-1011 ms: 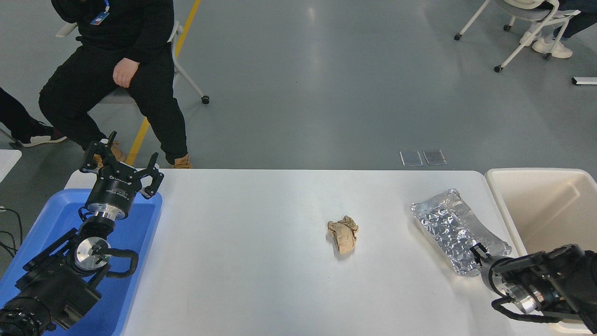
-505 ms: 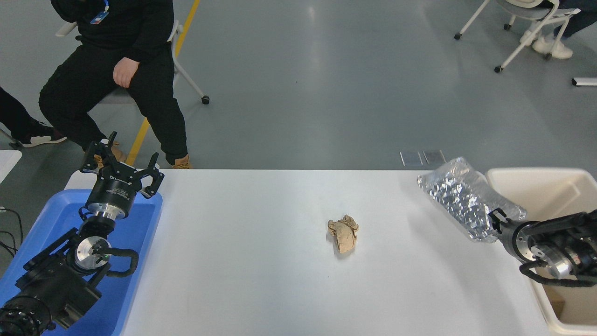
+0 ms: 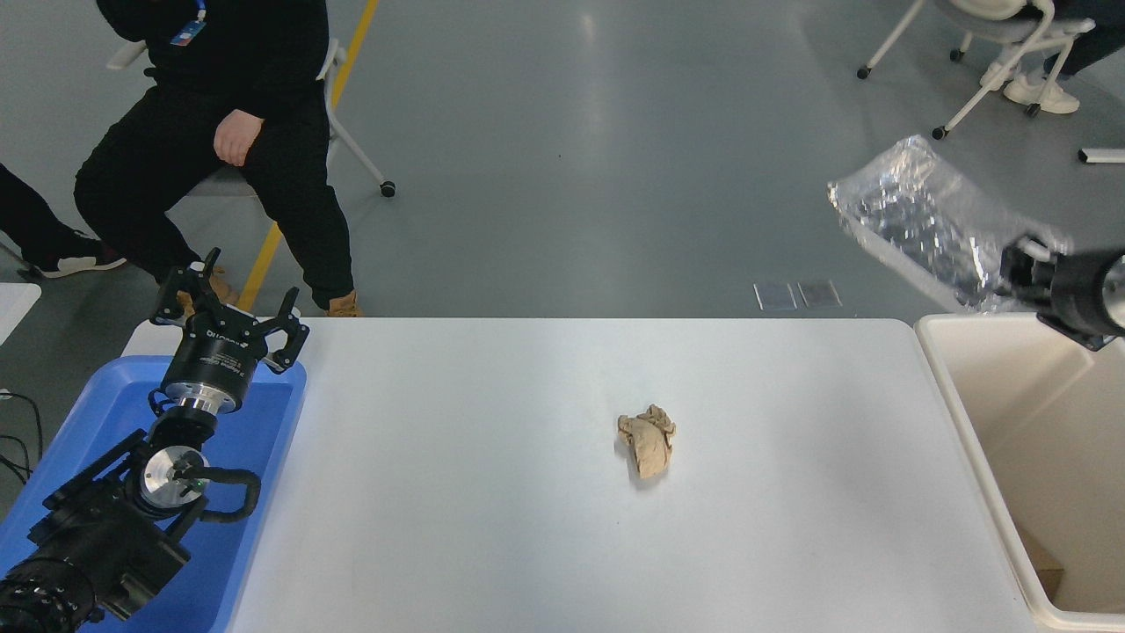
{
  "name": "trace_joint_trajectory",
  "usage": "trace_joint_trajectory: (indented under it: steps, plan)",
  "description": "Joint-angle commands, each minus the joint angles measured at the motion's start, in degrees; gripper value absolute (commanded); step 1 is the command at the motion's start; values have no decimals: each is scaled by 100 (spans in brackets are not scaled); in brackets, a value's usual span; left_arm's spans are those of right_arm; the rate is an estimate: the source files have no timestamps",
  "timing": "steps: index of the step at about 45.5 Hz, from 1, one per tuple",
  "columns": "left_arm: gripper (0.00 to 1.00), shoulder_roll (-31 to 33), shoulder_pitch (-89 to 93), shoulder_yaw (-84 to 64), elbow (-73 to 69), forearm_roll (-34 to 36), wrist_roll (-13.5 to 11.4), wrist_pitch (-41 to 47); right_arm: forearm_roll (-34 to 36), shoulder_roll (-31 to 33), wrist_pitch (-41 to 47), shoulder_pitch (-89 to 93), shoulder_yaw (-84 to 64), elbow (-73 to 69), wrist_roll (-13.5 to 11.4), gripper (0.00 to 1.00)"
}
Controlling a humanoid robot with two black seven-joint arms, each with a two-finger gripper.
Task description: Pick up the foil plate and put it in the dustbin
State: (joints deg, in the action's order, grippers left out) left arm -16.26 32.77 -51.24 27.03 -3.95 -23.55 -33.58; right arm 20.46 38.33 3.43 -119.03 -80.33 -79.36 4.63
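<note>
The shiny crinkled foil plate (image 3: 923, 220) hangs in the air, high above the table's far right corner and just left of the dustbin's far end. My right gripper (image 3: 1011, 264) is shut on the plate's near right edge and comes in from the right edge of the picture. The cream dustbin (image 3: 967, 413) stands beside the table's right edge, open at the top. My left gripper (image 3: 230, 303) is open and empty, parked at the lower left above the blue tray.
A crumpled brown paper wad (image 3: 648, 441) lies near the middle of the white table (image 3: 527, 527). A blue tray (image 3: 255, 440) sits at the left under the left arm. A person (image 3: 211, 132) in black sits beyond the far left corner. Something brown lies in the dustbin's bottom.
My right gripper has lifted the foil plate off the table and carried it up and to the right, to above the dustbin's far left corner. The left arm has not moved.
</note>
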Motion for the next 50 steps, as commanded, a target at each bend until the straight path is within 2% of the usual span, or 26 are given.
trace_joint_trajectory:
  steps: [1, 20, 25, 39, 50]
  plan:
    - [99, 0, -7, 0, -5, 0, 0, 1, -34, 25, 571, -1192, -651, -89, -6, 0]
    - [99, 0, -8, 0, -5, 0, 0, 1, 89, 78, 229, -543, -721, 280, -33, 0]
    - [99, 0, -7, 0, 4, 0, 0, 1, 221, 201, -26, 177, -686, 719, -33, 0]
    - [99, 0, -7, 0, -5, 0, 0, 1, 1522, 254, -597, 2735, -326, 2468, -33, 0]
    - [99, 0, -8, 0, -5, 0, 0, 1, 1601, 254, -1335, 4572, 860, 3347, -33, 0]
